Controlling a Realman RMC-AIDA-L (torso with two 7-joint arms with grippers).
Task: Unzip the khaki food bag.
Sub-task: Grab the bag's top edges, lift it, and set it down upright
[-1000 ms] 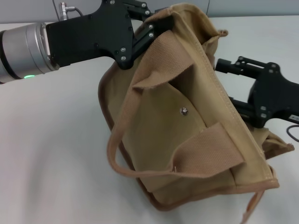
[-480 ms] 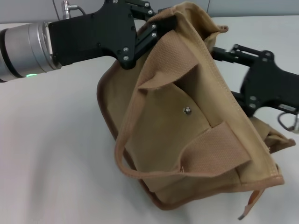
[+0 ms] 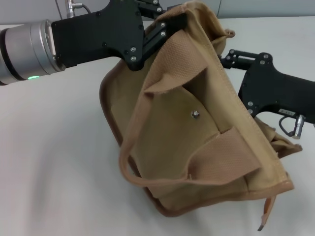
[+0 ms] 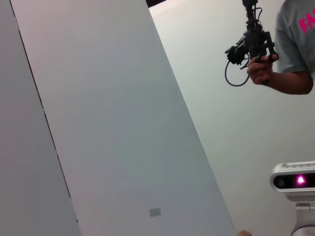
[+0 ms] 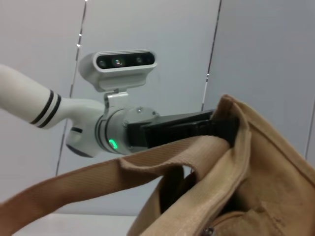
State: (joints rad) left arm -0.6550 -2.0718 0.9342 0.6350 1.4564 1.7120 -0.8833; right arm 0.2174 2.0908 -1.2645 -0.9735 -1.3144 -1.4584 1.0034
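The white worktop (image 3: 59, 147) carries the boxy tan canvas food bag (image 3: 197, 132), tilted at centre, its silver snap (image 3: 195, 114) facing the head camera. The left hand (image 3: 170, 27), at 12 o'clock, pinches the bag's upper corner. The right hand (image 3: 231, 59), at 2 o'clock, sits behind the bag's top edge; whether it is spread I cannot tell.
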